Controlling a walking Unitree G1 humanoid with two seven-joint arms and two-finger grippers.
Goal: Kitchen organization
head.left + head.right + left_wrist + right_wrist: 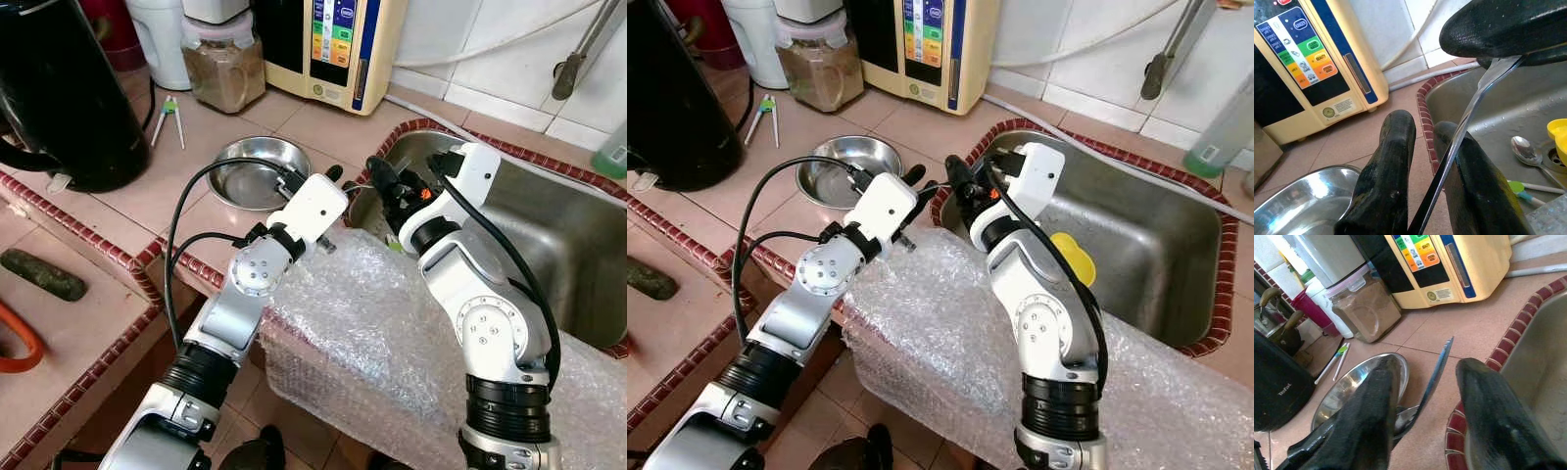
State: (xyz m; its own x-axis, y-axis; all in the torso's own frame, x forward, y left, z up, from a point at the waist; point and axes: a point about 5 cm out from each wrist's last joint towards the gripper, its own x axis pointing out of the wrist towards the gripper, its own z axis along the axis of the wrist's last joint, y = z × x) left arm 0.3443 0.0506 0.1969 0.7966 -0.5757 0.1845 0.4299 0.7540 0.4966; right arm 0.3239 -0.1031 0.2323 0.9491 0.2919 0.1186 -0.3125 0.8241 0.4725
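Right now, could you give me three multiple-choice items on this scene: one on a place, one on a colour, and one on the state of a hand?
1. Where is the steel bowl?
A on the floor
B on the tiled counter beside the sink
C on a shelf

2. What colour is the plastic thing in the sink?
A yellow
B red
C black

3. How are the right hand fingers?
A pressed together
B crossed
C apart around the head of a metal fork

Answers:
B, tiles surround the bowl.
A, it is bright yellow.
C, there are gaps beside the fork, which the left hand grips.
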